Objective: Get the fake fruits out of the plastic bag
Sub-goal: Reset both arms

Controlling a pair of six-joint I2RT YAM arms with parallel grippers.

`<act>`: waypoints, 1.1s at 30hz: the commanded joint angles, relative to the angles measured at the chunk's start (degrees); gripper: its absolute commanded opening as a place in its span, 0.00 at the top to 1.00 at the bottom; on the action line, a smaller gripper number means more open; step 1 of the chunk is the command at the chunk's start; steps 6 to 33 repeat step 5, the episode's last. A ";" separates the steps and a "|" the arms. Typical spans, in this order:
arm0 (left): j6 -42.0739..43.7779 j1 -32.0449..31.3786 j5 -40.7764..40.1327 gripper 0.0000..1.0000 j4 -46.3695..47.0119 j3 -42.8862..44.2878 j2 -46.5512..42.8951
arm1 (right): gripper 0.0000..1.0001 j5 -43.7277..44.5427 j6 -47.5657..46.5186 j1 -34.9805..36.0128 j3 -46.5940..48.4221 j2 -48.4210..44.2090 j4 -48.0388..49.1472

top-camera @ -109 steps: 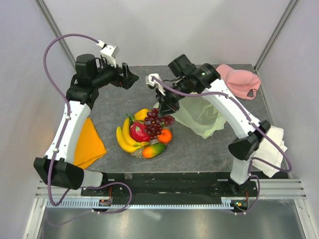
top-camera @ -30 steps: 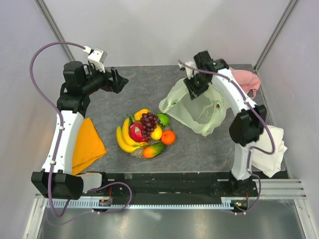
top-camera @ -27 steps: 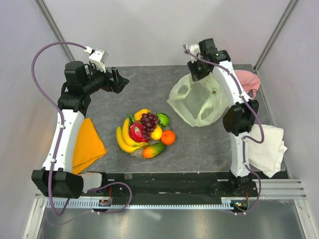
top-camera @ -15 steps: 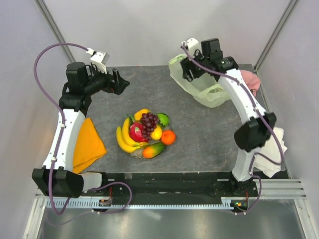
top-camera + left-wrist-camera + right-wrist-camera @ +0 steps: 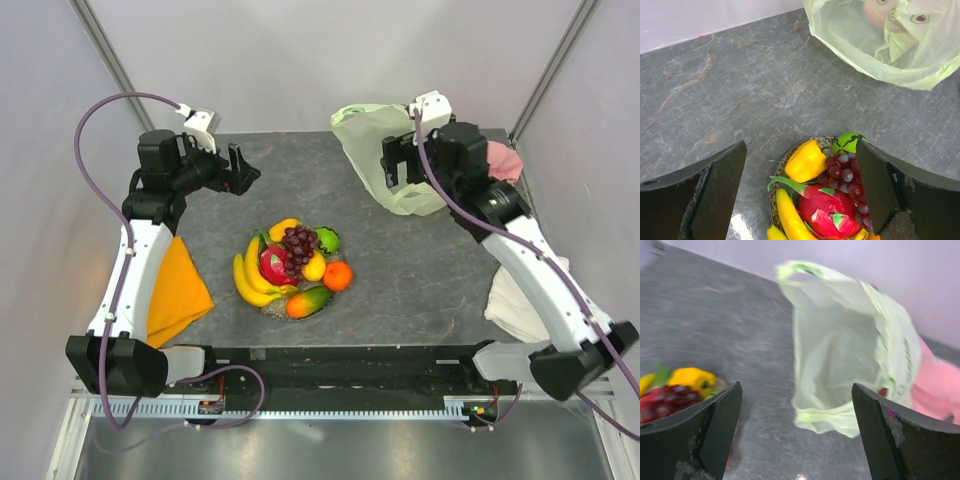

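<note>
- Table [image 5: 430, 285]: carries all items. The heap of fake fruits [image 5: 293, 264] at its centre is the reference point.
- Plastic bag [image 5: 362, 135]: lies beyond and to the right of the fruits, well apart from them. The mouth gapes and no fruit is visible inside.
- Fake fruits: piled together, fully outside the bag.
- Right gripper [image 5: 796, 390]: beyond and right of the fruits, facing the bag mouth. Jaws spread wide, clamping nothing.
- Left gripper [image 5: 243, 170]: beyond and left of the fruits. Jaws spread wide, empty.
- Step in hand: emptying is judged complete.
- Next move: no grasp is required. Draw both arms back without snagging the bag.
</note>
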 commanded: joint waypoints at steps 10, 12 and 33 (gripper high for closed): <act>-1.61 0.33 -5.80 0.01 1.77 0.23 -1.23 | 0.02 14.26 3.81 -0.19 -1.91 4.85 -0.27; -1.61 0.33 -5.80 0.01 1.77 0.23 -1.23 | 0.02 14.26 3.81 -0.19 -1.91 4.85 -0.27; -1.61 0.33 -5.80 0.01 1.77 0.23 -1.23 | 0.02 14.26 3.81 -0.19 -1.91 4.85 -0.27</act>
